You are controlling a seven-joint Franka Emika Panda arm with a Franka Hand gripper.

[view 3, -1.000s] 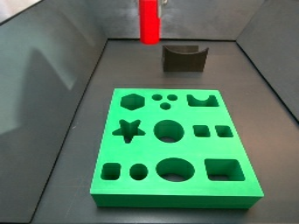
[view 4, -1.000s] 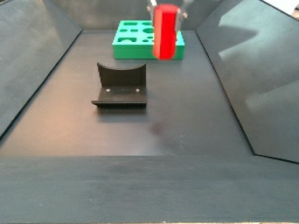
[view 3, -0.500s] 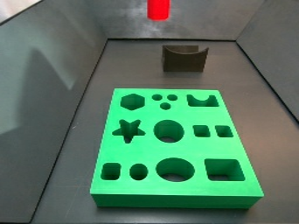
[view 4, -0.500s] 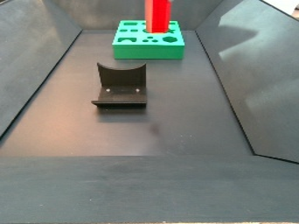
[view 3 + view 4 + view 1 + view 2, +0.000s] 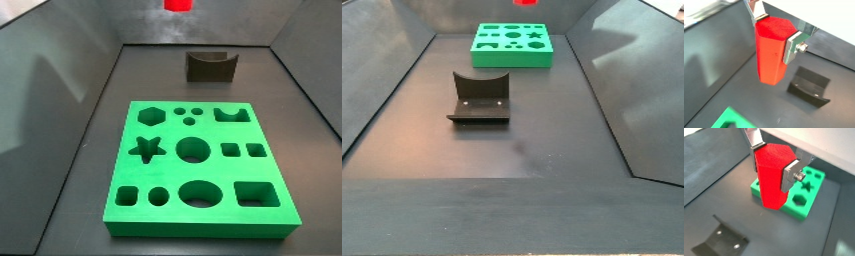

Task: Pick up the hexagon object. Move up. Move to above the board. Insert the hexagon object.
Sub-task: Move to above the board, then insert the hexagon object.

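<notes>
The hexagon object (image 5: pixel 771 52) is a tall red prism, and my gripper (image 5: pixel 776 31) is shut on its upper end in both wrist views, one silver finger (image 5: pixel 793 46) on each of two opposite faces. It hangs high over the dark floor. In a wrist view the hexagon object (image 5: pixel 769 178) and gripper (image 5: pixel 774 159) sit in front of the green board (image 5: pixel 799 208), whose near part it covers. In both side views only the prism's lower tip (image 5: pixel 177 4) (image 5: pixel 527 2) shows at the upper edge, and the gripper is out of frame. The board (image 5: pixel 174 172) (image 5: pixel 512 59) lies flat with its many holes unfilled.
The fixture (image 5: pixel 210 66) (image 5: pixel 478 98), a dark bracket, stands on the floor apart from the board; it also shows below the gripper in both wrist views (image 5: pixel 809 89) (image 5: pixel 717 240). Grey sloped walls enclose the floor.
The hexagon object has risen steadily with the gripper, from more in view a second ago to only its lower tip showing in both side views now.
</notes>
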